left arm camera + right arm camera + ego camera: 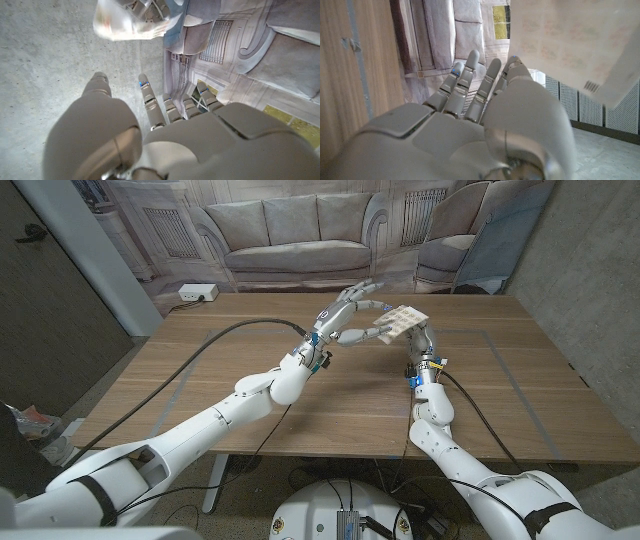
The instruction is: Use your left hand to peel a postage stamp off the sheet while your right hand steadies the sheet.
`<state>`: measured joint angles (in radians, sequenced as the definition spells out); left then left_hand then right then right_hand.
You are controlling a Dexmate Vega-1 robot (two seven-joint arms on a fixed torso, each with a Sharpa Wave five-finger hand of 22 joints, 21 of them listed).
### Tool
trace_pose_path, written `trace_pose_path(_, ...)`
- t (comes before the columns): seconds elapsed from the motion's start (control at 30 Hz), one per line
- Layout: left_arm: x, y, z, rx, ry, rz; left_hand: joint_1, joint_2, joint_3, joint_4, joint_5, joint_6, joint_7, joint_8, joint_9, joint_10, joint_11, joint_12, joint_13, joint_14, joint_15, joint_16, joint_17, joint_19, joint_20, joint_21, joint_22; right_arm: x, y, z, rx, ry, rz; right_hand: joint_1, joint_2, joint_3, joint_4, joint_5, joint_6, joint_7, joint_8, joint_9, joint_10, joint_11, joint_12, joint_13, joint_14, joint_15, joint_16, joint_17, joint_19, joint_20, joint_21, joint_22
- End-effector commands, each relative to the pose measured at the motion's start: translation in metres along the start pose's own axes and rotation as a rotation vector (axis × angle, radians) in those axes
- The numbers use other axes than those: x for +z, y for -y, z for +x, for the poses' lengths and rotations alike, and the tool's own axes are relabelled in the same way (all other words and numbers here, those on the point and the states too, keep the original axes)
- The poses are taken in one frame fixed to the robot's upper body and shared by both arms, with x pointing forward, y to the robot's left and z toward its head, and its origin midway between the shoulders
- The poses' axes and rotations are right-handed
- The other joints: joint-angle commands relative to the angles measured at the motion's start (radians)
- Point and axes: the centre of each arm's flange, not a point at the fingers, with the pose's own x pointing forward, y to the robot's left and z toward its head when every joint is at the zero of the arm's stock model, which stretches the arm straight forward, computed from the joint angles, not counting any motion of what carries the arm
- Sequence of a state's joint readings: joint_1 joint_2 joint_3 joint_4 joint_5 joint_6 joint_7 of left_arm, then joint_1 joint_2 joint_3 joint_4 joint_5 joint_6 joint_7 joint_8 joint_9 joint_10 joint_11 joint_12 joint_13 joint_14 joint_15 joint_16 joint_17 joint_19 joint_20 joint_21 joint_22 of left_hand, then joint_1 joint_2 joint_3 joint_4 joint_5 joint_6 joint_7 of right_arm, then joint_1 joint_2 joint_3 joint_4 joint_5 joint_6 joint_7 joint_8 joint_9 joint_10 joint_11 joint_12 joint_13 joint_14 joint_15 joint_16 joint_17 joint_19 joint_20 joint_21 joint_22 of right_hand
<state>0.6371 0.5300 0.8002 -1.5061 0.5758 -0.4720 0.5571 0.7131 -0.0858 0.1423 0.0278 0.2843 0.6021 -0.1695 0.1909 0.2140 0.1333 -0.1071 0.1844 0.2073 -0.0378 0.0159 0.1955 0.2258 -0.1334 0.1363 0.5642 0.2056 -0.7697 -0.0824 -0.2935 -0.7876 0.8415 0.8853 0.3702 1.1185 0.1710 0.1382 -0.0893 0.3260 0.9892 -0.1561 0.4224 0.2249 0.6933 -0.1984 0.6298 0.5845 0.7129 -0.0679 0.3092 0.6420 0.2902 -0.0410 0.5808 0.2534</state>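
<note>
The stamp sheet (pixel 401 322), a pale card with rows of small stamps, is held up off the wooden table (pixel 200 380) at the far middle. My right hand (pixel 425 340) grips it from below at its right end. In the right wrist view the sheet (pixel 570 45) stands tilted just beyond that hand (pixel 485 125), a barcode at its corner. My left hand (pixel 350 315) hovers at the sheet's left edge with fingers spread, its thumb close to the lower edge; contact cannot be told. The left wrist view shows the sheet (pixel 125 20) blurred, beyond the hand's (pixel 150 135) parted fingers.
A backdrop printed with a sofa (pixel 300 240) hangs behind the table's far edge. A white power outlet box (pixel 196 294) sits at the far left corner. Black cables (pixel 220 340) run along both arms over the tabletop.
</note>
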Motion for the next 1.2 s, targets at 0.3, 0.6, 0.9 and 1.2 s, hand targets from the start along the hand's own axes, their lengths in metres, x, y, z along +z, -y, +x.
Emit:
trace_pose_path(0.3, 0.017, -0.006, -0.009, 0.158, -0.066, -0.044, 0.046, 0.096, 0.013, -0.006, 0.046, 0.158, -0.002, 0.113, 0.009, 0.093, -0.016, 0.067, 0.002, 0.062, -0.03, 0.044, -0.004, 0.049, -0.02, 0.02, 0.003, -0.005, 0.007, -0.013, 0.029, -0.007, 0.015, -0.002, 0.001, 0.006, 0.007, 0.013, 0.013, 0.026, 0.09, 0.225, -0.001, -0.002, 0.011, 0.008, 0.002, -0.171, -0.001, 0.005, 0.0, -0.099, 0.012, 0.002)
trace_pose_path(0.6, 0.006, -0.003, -0.023, 0.39, -0.215, -0.051, 0.151, 0.128, 0.058, -0.066, 0.026, 0.283, -0.003, 0.154, -0.008, 0.187, -0.067, 0.081, -0.002, 0.126, -0.072, 0.053, -0.011, 0.11, -0.051, 0.044, -0.003, 0.012, 0.006, -0.015, 0.086, 0.033, -0.07, -0.01, 0.006, 0.012, 0.019, 0.018, -0.012, 0.015, 0.097, 0.257, -0.021, -0.003, 0.007, 0.016, -0.019, -0.17, -0.021, 0.003, -0.022, -0.104, 0.016, 0.002)
trace_pose_path(0.9, 0.0, -0.008, -0.022, 0.378, -0.293, 0.019, 0.163, 0.109, 0.055, -0.081, 0.015, 0.296, 0.02, 0.157, -0.012, 0.191, -0.066, 0.076, -0.002, 0.129, -0.065, 0.05, -0.012, 0.111, -0.05, 0.045, -0.005, 0.015, 0.005, -0.014, 0.115, 0.023, -0.106, -0.013, 0.003, 0.016, 0.025, 0.019, -0.015, 0.002, 0.106, 0.277, -0.034, -0.005, 0.003, 0.02, -0.036, -0.171, -0.036, 0.001, -0.032, -0.104, 0.02, 0.002)
trace_pose_path(1.2, -0.008, -0.01, -0.01, 0.26, -0.374, 0.01, 0.2, 0.07, 0.048, -0.115, 0.004, 0.284, -0.014, 0.148, -0.015, 0.161, -0.067, 0.053, -0.001, 0.105, -0.051, 0.034, -0.013, 0.1, -0.042, 0.041, -0.005, 0.027, -0.004, -0.007, 0.159, 0.015, -0.188, -0.014, 0.002, 0.018, 0.029, 0.02, -0.024, 0.002, 0.108, 0.29, -0.037, -0.005, 0.002, 0.023, -0.045, -0.17, -0.045, 0.0, -0.042, -0.106, 0.021, 0.001)
